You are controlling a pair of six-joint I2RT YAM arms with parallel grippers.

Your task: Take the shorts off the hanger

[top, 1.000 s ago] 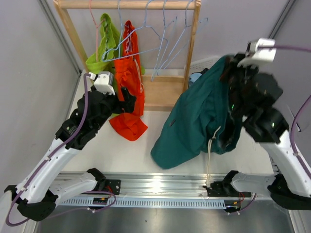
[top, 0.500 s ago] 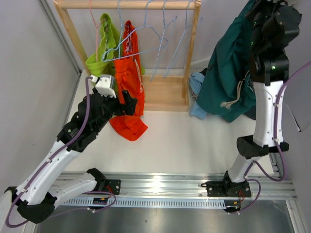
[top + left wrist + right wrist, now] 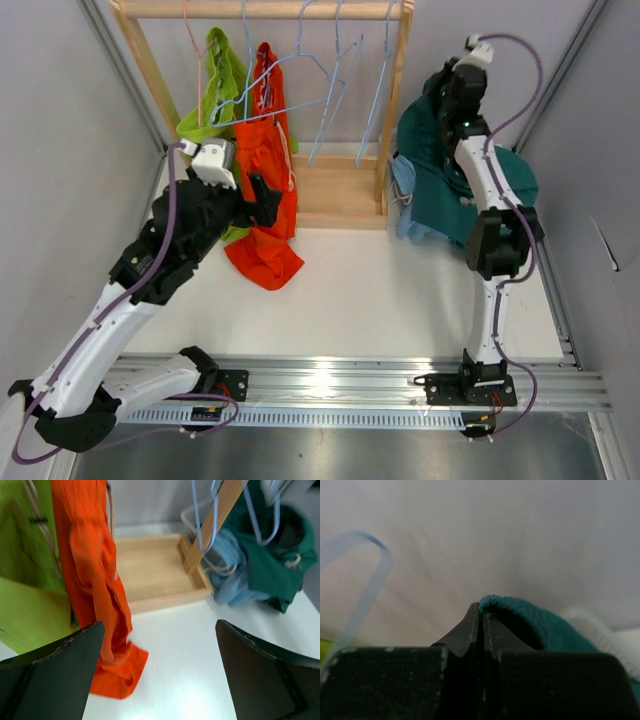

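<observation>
The lime green shorts (image 3: pixel 215 95) and the orange-red shorts (image 3: pixel 266 170) hang on hangers on the wooden rack (image 3: pixel 262 9). The orange-red ones reach the table; both show in the left wrist view (image 3: pixel 92 580), (image 3: pixel 22 575). My left gripper (image 3: pixel 262 203) is open and empty, right beside the orange-red shorts. My right gripper (image 3: pixel 447 90) is shut on the teal green shorts (image 3: pixel 435 150) at the far right, a fold pinched at its tips (image 3: pixel 482 611). The light blue shorts (image 3: pixel 405 190) lie under the teal ones. The navy shorts are hidden.
Several empty blue wire hangers (image 3: pixel 335 95) hang on the rail. The rack's wooden base tray (image 3: pixel 335 195) sits behind the orange-red shorts. A white basket (image 3: pixel 200 525) shows by the rack's right post. Grey walls close in on both sides.
My right arm has swung the teal green shorts up from the table's right middle and back down to the far right beside the rack. My left gripper has stayed beside the orange-red shorts.
</observation>
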